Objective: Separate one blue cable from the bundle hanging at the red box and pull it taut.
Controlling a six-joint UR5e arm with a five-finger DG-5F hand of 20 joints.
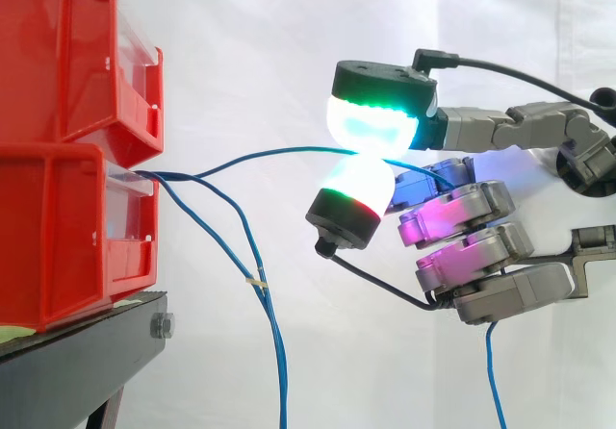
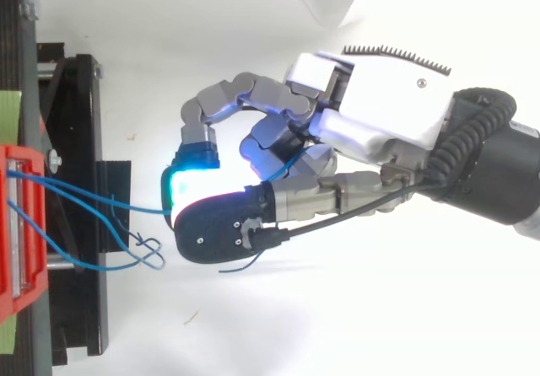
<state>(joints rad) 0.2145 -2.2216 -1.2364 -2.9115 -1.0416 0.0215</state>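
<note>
Several thin blue cables come out of the lower red box (image 1: 67,237) at the left. One blue cable (image 1: 269,151) runs apart from the rest, nearly level with a slight bow, across to my hand (image 1: 472,256). Two glowing fingertip pads (image 1: 371,126) pinch it between them, so the hand is shut on it. The cable's free end (image 1: 493,371) hangs down below the hand. The remaining bundle (image 1: 279,352) droops from the box, bound by a small tie. From above, the held cable (image 2: 101,197) leads from the box (image 2: 17,224) to the hand (image 2: 380,115).
A second red box (image 1: 58,54) is stacked on the lower one. Both rest on a black stand (image 1: 77,362) at the left edge. A white curtain lies behind. Loose cable loops (image 2: 148,254) sit beside the stand in the top view.
</note>
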